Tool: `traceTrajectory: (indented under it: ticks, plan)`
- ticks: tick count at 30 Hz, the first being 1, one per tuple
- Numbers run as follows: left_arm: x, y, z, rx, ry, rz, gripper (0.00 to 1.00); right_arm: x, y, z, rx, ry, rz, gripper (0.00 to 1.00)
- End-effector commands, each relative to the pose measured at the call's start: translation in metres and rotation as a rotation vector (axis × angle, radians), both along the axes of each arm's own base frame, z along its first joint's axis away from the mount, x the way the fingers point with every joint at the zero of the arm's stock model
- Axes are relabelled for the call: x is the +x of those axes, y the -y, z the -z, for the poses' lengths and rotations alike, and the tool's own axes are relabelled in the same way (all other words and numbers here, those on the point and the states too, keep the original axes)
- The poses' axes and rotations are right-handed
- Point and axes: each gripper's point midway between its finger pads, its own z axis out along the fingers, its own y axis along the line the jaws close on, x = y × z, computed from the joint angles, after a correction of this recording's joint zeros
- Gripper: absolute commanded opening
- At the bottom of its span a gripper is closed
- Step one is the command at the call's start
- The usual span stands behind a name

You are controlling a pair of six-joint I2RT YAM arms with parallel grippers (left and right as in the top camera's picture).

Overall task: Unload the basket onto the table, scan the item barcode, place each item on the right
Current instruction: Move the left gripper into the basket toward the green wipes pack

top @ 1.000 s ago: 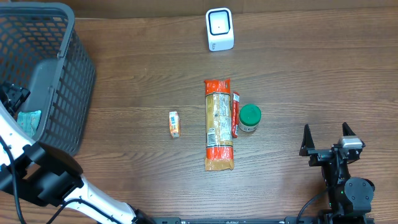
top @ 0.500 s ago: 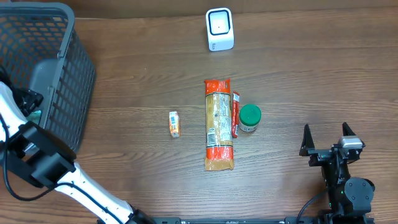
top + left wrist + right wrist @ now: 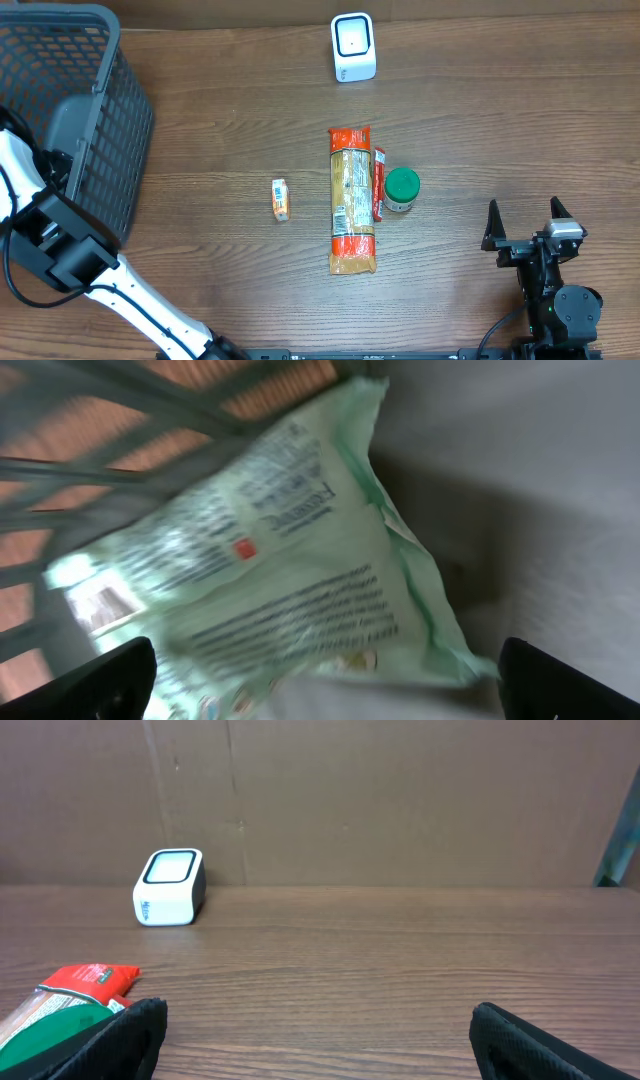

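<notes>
Left gripper (image 3: 322,655): jaws wide apart and holding nothing, down inside the basket (image 3: 125,120), hanging over a pale green packet (image 3: 300,590).
Right gripper (image 3: 524,212): jaws wide apart and empty, raised over the near right of the worktop (image 3: 500,120), well apart from every item.
Pale green packet: lies flat in the basket, one corner against the mesh wall and the rest on a grey surface (from overhead the arm and the basket wall hide it).
Scanner (image 3: 353,47): a white block with a dark window, at the far edge of the worktop, with open wood between it and the items.
Pasta pack (image 3: 352,200): long, orange at both ends, lying lengthwise at mid-worktop.
Thin red packet (image 3: 379,183): just beside the pasta pack's right edge, parallel to it.
Green-lidded jar (image 3: 402,189): upright, touching or all but touching the thin red packet's right side.
Small box (image 3: 281,199): orange and white, alone to the left of the pasta pack.
In the way: the basket's mesh walls stand close around the left gripper.
Writing: the pale green packet carries dark lines of print and a small red square, too blurred to read; the pasta pack's label is too small to read.
</notes>
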Motion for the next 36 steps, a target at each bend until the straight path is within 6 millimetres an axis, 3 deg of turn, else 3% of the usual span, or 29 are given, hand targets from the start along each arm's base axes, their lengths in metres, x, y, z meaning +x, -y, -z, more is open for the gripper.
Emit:
traceTrajectory:
  ticks: [1,3,6,7,11,17,22,26,28,29,31,36]
  plan:
    - [-0.006,0.002,0.029,-0.039,-0.067,0.05,1.0,0.0,0.001,0.002,-0.001,0.005,0.006,1.0]
    - [-0.004,0.009,0.037,-0.079,-0.059,0.068,0.93,0.0,0.001,0.001,-0.001,0.005,0.006,1.0]
    - [0.005,0.025,0.043,-0.17,-0.005,0.112,0.5,0.0,0.001,0.002,-0.001,0.005,0.006,1.0]
    - [0.008,0.031,0.044,-0.202,0.014,0.12,0.45,0.0,0.001,0.002,-0.001,0.005,0.006,1.0]
    - [0.016,0.055,0.045,-0.321,0.078,0.131,0.55,0.0,0.001,0.001,-0.001,0.005,0.006,1.0]
    - [0.041,0.085,0.03,-0.481,0.231,0.193,0.57,0.0,0.001,0.001,-0.001,0.005,0.006,1.0]
    - [0.049,0.083,0.016,-0.477,0.267,0.228,0.58,0.0,0.001,0.002,-0.001,0.005,0.006,1.0]
    - [0.054,0.078,0.005,-0.436,0.266,0.383,0.56,0.0,0.001,0.001,-0.001,0.005,0.006,1.0]
    - [0.052,0.072,-0.001,-0.393,0.229,0.438,0.75,0.0,0.001,0.002,-0.001,0.005,0.006,1.0]
    - [0.05,0.065,-0.004,-0.361,0.204,0.438,1.0,0.0,0.001,0.001,-0.001,0.006,0.006,1.0]
    - [0.047,0.056,-0.009,-0.317,0.174,0.443,1.0,0.0,0.001,0.002,-0.001,0.005,0.006,1.0]
    - [0.053,0.056,-0.017,-0.291,0.174,0.467,1.0,0.0,0.001,0.002,-0.001,0.005,0.006,1.0]
